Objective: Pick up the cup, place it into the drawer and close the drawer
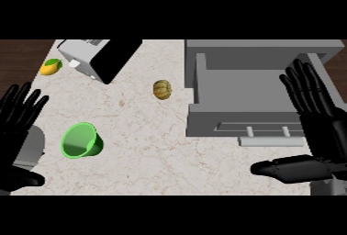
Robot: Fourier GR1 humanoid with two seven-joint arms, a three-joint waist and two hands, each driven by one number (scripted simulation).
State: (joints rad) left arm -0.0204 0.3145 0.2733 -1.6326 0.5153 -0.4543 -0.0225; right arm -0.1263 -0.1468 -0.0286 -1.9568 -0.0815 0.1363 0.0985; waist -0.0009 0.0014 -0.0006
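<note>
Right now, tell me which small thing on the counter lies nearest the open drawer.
The striped yellow-green squash, just left of the grey drawer. The green cup and the yellow fruit sit much farther left.

Glossy black left hand [17,114] and right hand [318,124] on grey forearms.

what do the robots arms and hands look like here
Both hands are glossy black, with long segmented fingers and a thick thumb: the left hand and the right hand. Grey forearm shows behind the left one. No cables, markings or sleeves are visible.
</note>
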